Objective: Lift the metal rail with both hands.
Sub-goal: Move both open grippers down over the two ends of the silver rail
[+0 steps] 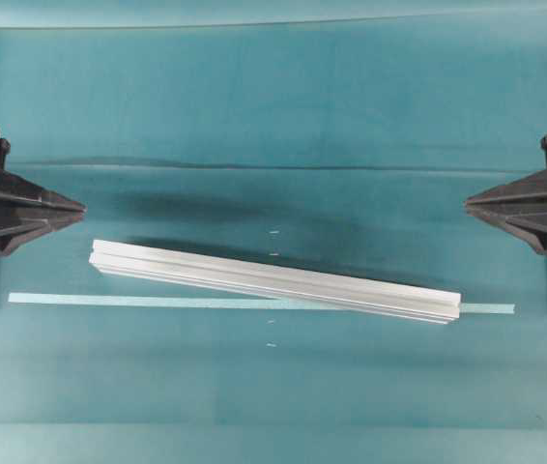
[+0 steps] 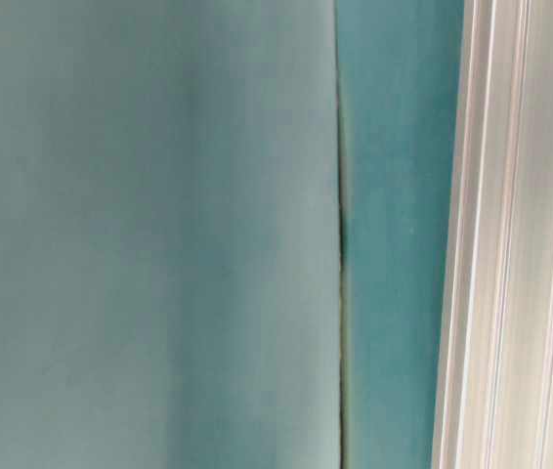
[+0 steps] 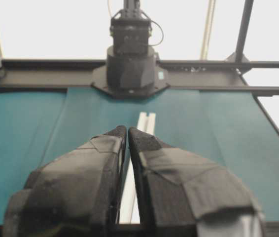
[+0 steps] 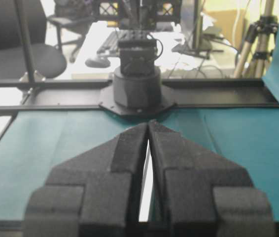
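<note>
Metal rail [image 1: 273, 282]: lies flat on the teal table cover [image 1: 273, 116], slanting down to the right, its right end over the pale tape strip [image 1: 158, 302].
Left gripper [image 1: 82, 207]: at left edge, fingers together, empty, well apart from rail.
Right gripper [image 1: 467, 203]: at right edge, fingers together, empty.

Metal rail [image 1: 273, 281] slantwise across tape strip [image 1: 51, 298], midway between left hand [image 1: 80, 206] and right hand [image 1: 469, 203].
</note>
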### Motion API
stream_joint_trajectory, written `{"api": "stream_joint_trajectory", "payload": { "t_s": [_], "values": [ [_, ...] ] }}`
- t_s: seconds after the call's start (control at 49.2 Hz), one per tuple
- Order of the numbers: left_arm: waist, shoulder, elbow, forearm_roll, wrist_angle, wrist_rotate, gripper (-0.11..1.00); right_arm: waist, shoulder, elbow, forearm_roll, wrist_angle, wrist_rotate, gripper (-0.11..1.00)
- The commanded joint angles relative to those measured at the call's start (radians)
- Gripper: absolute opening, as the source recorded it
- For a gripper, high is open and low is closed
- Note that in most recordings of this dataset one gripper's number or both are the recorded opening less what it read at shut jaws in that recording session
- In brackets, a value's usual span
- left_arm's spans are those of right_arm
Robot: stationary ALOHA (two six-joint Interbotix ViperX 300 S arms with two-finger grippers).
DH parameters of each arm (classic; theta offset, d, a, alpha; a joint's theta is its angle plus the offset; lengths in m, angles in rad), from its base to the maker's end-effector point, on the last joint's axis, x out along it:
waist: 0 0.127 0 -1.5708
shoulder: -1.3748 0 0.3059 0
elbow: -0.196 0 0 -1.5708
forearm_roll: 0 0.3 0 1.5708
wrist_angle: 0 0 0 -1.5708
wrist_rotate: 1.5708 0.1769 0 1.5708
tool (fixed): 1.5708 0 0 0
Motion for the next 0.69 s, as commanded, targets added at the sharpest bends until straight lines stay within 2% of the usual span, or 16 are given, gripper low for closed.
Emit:
{"api": "stream_joint_trajectory", "payload": {
  "t_s": [0.0,0.041,0.122,0.203,0.447,0.67],
  "values": [
    [-0.009,0.005,-0.051,0.012,0.041,-0.025,0.14,0.005,0.012,-0.011,0.006,-0.003,0.011,0.14],
    [-0.009,0.006,-0.069,0.012,0.081,-0.031,0.12,0.003,0.012,-0.020,0.031,0.012,0.012,0.14],
    [-0.009,0.014,-0.112,0.012,0.189,-0.038,0.00,0.003,0.012,-0.040,0.074,0.066,0.034,0.03],
    [-0.008,0.025,-0.167,0.012,0.307,-0.038,-0.06,-0.002,0.015,-0.072,0.094,0.149,0.060,-0.02],
    [0.026,0.095,-0.341,0.018,0.588,-0.014,-0.06,-0.032,0.075,-0.216,0.094,0.416,0.109,-0.03],
    [0.048,0.196,-0.446,0.017,0.750,0.006,-0.06,-0.051,0.195,-0.356,0.092,0.684,0.187,-0.03]
  ]
}}
